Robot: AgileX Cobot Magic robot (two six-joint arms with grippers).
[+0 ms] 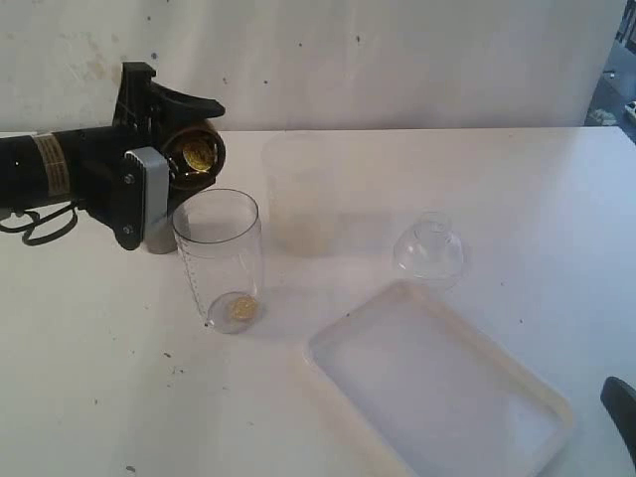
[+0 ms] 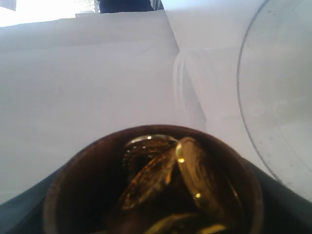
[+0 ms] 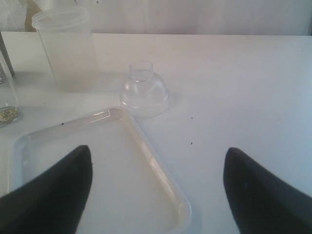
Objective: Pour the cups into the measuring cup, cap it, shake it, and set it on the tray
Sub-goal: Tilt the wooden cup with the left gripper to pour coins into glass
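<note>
My left gripper (image 1: pixel 182 149) is shut on the brown see-through cup (image 1: pixel 206 159), tipped on its side with its mouth above the rim of the clear measuring cup (image 1: pixel 219 248). Gold coins (image 2: pixel 195 170) lie inside the brown cup (image 2: pixel 73 195), and one coin (image 1: pixel 241 310) lies at the measuring cup's bottom. The measuring cup's rim (image 2: pixel 273 97) shows beside the brown cup. A grey shape (image 1: pixel 159 241) under the left gripper may be the steel tumbler, mostly hidden. The clear dome lid (image 1: pixel 429 248) sits beside the white tray (image 1: pixel 437 397). My right gripper (image 3: pixel 158 150) hangs open over the tray's corner (image 3: pixel 156 170).
A frosted whitish container (image 1: pixel 298 194) stands behind the measuring cup, also in the right wrist view (image 3: pixel 66 48). The dome lid (image 3: pixel 144 90) stands between it and the tray. The right gripper's tip (image 1: pixel 621 402) shows at the table's lower right.
</note>
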